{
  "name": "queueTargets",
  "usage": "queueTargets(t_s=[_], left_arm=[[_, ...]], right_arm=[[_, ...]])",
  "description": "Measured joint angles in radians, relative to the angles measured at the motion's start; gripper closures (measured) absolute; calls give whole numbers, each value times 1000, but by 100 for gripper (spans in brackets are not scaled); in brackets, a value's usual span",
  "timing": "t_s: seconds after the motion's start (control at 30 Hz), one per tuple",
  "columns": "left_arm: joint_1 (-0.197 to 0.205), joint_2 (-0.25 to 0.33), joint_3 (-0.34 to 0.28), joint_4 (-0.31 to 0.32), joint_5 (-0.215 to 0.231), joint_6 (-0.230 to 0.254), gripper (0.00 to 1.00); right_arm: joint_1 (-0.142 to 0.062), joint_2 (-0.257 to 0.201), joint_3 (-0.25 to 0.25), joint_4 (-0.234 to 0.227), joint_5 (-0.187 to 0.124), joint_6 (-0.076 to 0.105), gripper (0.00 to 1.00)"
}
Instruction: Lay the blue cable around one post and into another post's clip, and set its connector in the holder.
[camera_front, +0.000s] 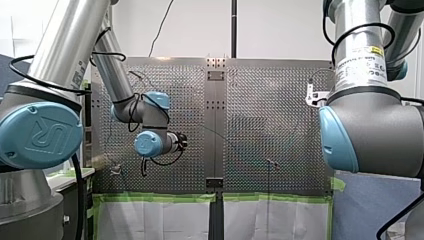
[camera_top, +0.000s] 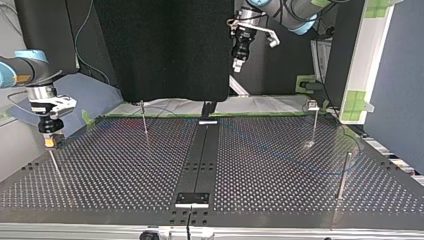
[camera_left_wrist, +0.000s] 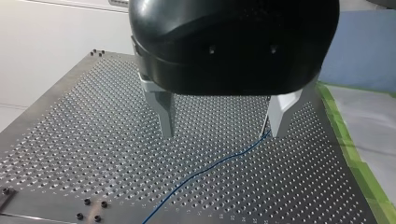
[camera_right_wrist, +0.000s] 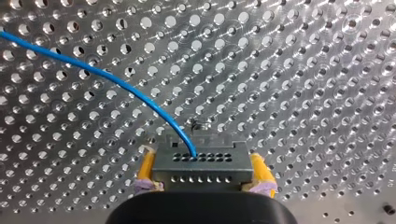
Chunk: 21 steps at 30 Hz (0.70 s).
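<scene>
blue cable (camera_right_wrist: 116, 83), right wrist view: curves across the perforated table (camera_right_wrist: 303, 93) and ends in a hole on the top face of the grey connector (camera_right_wrist: 203, 171). connector clamped end to end between the yellow pads (camera_right_wrist: 146, 167) of my right gripper (camera_right_wrist: 203, 161), grip clenched on it. contact between connector and table: not readable. left wrist view: my left gripper (camera_left_wrist: 223, 133), black body, metal fingers (camera_left_wrist: 163, 114) spread wide, released, nothing between them, hanging above the table. cable lying flat on the table below, running from just beside one fingertip slantwise past the gap between the fingers. green tape (camera_left_wrist: 348, 140) along the table edge to one side. top view: right gripper low at the view's left, close over the table, thin post (camera_top: 55, 167) right beneath it. left gripper high over the far edge near the middle, well clear of the table; fingers not readable from here. far post (camera_top: 144, 117) left of the dark centre strip (camera_top: 200, 155); clip post (camera_top: 314, 122) at far right with a small clip (camera_top: 312, 104) on top; near post (camera_top: 342, 175) at right. cable only a faint line over the right half, near both right-hand posts; around either or not, cannot tell. front view: my left arm (camera_front: 150, 144) reaching in from the left, gripper near the centre strip; my right arm (camera_front: 370, 130) filling the right side, its gripper hidden. cable too faint to trace here.
</scene>
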Motion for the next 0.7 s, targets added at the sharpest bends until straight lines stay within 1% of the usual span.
queueTargets(t_s=[0.33,0.43,0.7], left_arm=[[4,0,0,0,0,0,0],[4,0,0,0,0,0,0],[4,0,0,0,0,0,0]], right_arm=[[1,13,0,2,0,-12,100],[1,14,0,0,0,-11,100],[-1,15,-9,-7,-3,0,100]])
